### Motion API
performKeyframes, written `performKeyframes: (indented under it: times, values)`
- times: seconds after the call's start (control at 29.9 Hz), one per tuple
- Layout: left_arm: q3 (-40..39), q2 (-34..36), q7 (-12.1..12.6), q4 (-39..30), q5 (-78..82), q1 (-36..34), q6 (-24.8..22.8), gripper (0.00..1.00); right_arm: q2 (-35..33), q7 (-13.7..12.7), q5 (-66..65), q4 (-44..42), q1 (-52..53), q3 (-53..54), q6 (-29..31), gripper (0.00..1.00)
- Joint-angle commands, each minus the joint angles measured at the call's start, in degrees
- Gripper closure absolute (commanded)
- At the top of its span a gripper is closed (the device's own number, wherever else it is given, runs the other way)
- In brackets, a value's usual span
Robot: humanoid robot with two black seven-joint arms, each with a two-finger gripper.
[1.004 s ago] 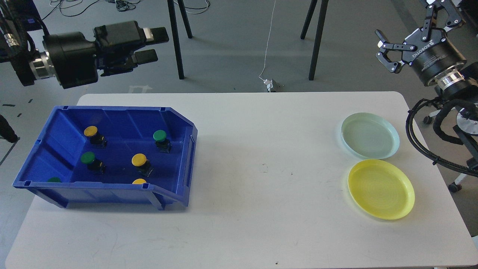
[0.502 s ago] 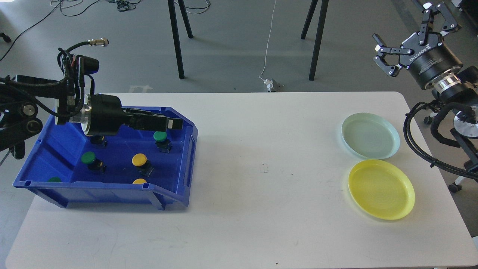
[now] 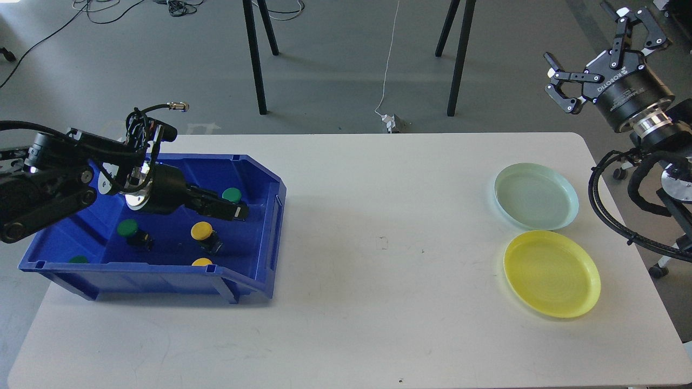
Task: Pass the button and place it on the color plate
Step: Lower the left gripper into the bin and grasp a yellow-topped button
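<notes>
Since the earlier frame, the left gripper (image 3: 233, 209) has been lowered deeper into the blue bin (image 3: 259, 178), and it is now seen right at the green button (image 3: 232, 195) near the bin's right wall. Its fingers are dark and seen from the side against the button's black base, so whether they are spread or pinching cannot be told. Inside the bin, a yellow button (image 3: 201, 231) is seen just below the gripper, a second green button (image 3: 127, 228) lies to the left, another yellow cap (image 3: 201, 262) shows at the front wall, and a green cap (image 3: 78, 260) is partly hidden at the front left corner. The bin is set on the left of the white table (image 3: 351, 302). On the table's right side, a pale green plate (image 3: 536, 196) and a yellow plate (image 3: 551, 273) are placed close together, both bare. The right gripper (image 3: 589, 51) is held high beyond the table's far right corner, its fingers spread wide, and it has shifted only slightly.
</notes>
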Motion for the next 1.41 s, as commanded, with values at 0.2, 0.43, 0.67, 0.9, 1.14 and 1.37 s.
performKeyframes:
  times: [0.2, 0.43, 0.67, 0.9, 1.14, 1.37]
  values:
    - [0.1, -1.2, 0.0, 4.9, 6.2, 1.9, 0.0, 0.0, 0.0, 0.0, 0.0, 0.0, -0.7, 0.2, 0.0, 0.01]
    - [0.0, -2.0, 0.0, 4.9, 6.0, 3.2, 0.0, 0.0, 0.0, 0.0, 0.0, 0.0, -0.8, 0.2, 0.0, 0.01]
    - [-0.1, -3.5, 0.0, 6.1, 6.0, 4.8, 0.0, 0.0, 0.0, 0.0, 0.0, 0.0, -0.8, 0.3, 0.0, 0.01]
    - [-0.1, -4.4, 0.0, 8.0, 5.8, 6.1, 0.0, 0.0, 0.0, 0.0, 0.0, 0.1, -1.2, 1.2, 0.0, 0.01]
    - [0.0, -4.6, 0.0, 9.0, 5.9, 6.2, 0.0, 0.0, 0.0, 0.0, 0.0, 0.1, -1.6, 1.5, 0.0, 0.01]
    - [0.0, -5.6, 0.0, 9.9, 5.9, 7.5, 0.0, 0.03, 0.0, 0.0, 0.0, 0.1, -2.0, 1.8, 0.0, 0.01]
